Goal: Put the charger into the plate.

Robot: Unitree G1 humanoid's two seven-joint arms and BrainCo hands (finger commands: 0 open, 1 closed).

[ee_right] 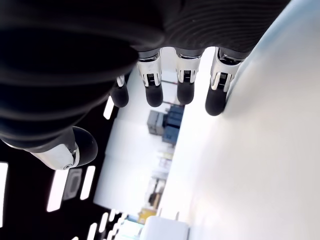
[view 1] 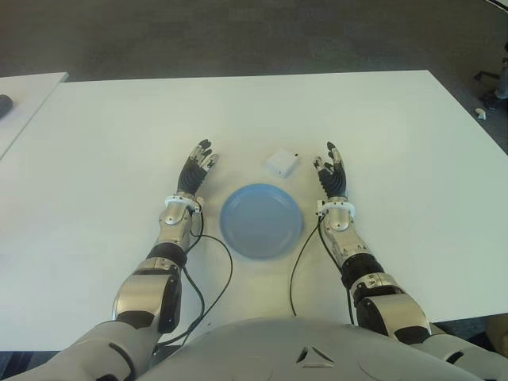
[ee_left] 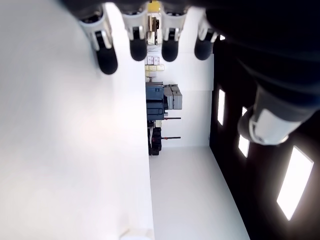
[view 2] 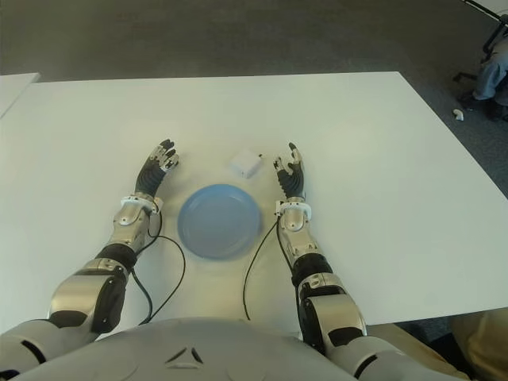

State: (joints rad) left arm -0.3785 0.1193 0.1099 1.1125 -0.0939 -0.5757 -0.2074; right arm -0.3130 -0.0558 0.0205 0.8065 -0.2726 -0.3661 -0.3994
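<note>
A small white charger (view 1: 282, 162) lies on the white table (view 1: 397, 135), just beyond the far right rim of a round blue plate (view 1: 261, 221). The plate is bare. My right hand (view 1: 332, 173) shows a short way right of the charger, fingers stretched out and holding nothing. My left hand (view 1: 197, 169) shows left of the plate, fingers also spread and holding nothing. In the right wrist view the charger (ee_right: 165, 229) appears off to the side of the extended fingers (ee_right: 182, 85).
Two black cables (view 1: 214, 278) run from my wrists across the table toward its near edge, on either side of the plate. A second white table (view 1: 24, 99) stands at the far left with a dark object (view 1: 5, 103) on it.
</note>
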